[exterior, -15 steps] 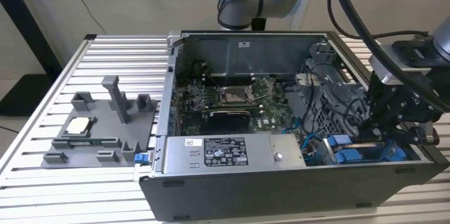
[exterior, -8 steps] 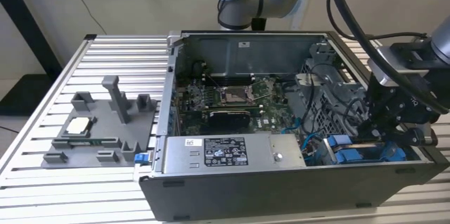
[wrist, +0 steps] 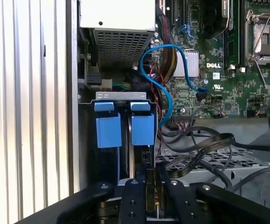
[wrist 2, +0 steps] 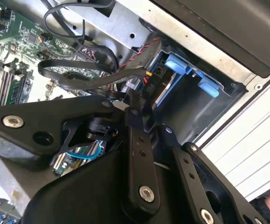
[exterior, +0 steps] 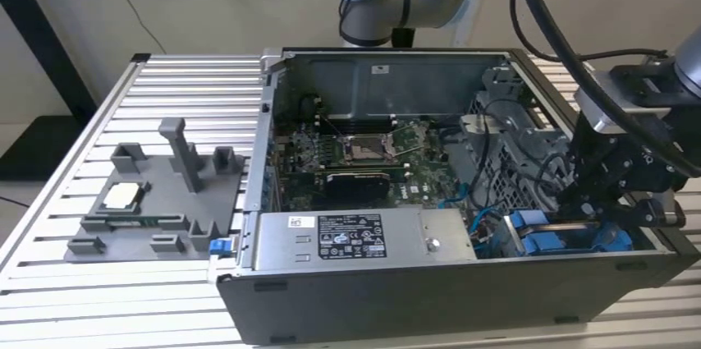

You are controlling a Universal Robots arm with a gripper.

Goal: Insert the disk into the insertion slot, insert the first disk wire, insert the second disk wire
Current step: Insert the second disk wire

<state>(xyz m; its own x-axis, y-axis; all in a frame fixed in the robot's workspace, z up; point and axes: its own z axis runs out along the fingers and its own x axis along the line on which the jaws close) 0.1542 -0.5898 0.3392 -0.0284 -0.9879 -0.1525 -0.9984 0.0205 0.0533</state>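
Reaching down into the open computer case (exterior: 438,283), the black gripper (exterior: 586,211) hangs over the shiny blue disk (exterior: 570,238). The disk sits in the grey metal insertion slot (wrist: 121,96). The fingers (wrist: 131,196) pinch a small black wire plug (wrist 2: 149,86).

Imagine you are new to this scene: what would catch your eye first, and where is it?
Most striking is the open computer case on the slatted table, its green motherboard exposed. At the case's corner on the exterior view's right, the black gripper reaches down beside bright blue carrier frames. In the first wrist view, a blue cable loops above those frames.
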